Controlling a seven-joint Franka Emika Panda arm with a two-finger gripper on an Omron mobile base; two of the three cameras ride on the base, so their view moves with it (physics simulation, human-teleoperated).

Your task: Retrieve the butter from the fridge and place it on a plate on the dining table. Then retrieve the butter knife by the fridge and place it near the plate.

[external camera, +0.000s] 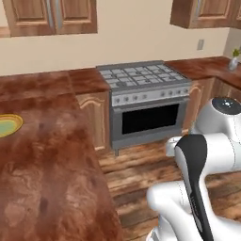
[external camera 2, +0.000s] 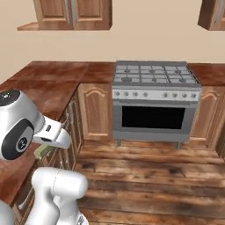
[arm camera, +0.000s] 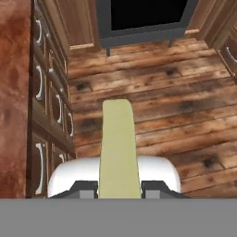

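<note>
Between the claw tips, butter juts out, seemingly gripped; left base view shows plate

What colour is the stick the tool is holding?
Pale yellow. The butter shows best in the hand view.

A steel range with a grid of gas burners, a row of knobs and a dark oven window stands against a plain cream wall at the centre of both base views. Reddish-brown glossy counters run either side of it over arched wooden cabinet doors. Wooden wall cupboards hang at the upper left and upper right of the frames. A wall socket shows at the upper right of the left base view, above a small vase on the counter. Knotted plank flooring fills the lower frames. In the hand view, drawer fronts with curved metal handles line the left side.
</note>
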